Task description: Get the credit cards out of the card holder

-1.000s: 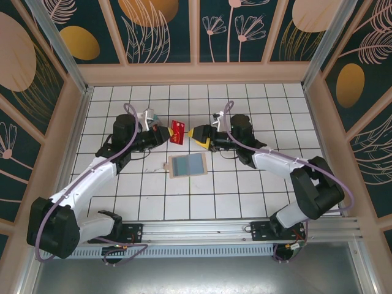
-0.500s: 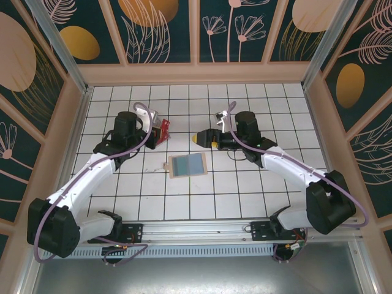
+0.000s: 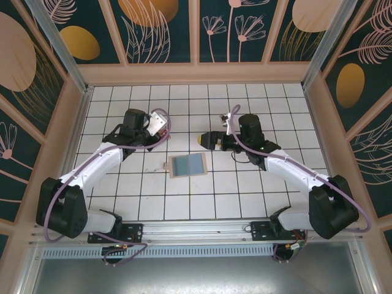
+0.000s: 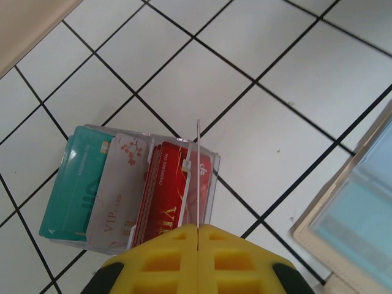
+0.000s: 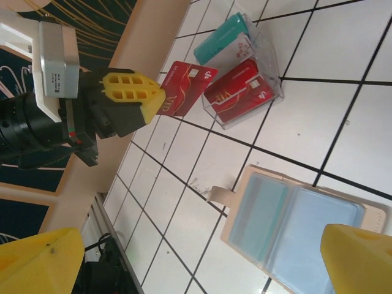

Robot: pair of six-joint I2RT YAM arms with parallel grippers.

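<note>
The tan card holder (image 3: 188,165) lies open on the white tiles, its blue-grey sleeves (image 5: 294,217) facing up. My left gripper (image 4: 198,228) is shut on a red credit card (image 5: 184,89), which looks like a thin edge-on line in the left wrist view. It holds the card just above a clear plastic box (image 4: 211,162). In that box a teal-green card (image 4: 73,184) stands beside a pale VIP card and more red cards. My right gripper (image 5: 199,260) is open and holds nothing, hovering near the holder's back right corner (image 3: 205,139).
The clear box (image 5: 269,76) stands on the tiles behind and to the left of the holder, close to the left gripper (image 3: 158,130). A tan wooden wall (image 4: 24,24) runs along the left side. White tiles spread in front of the holder.
The left gripper carried the red card from the middle back and left to above the clear box. The right gripper drew back to the right, still open.
</note>
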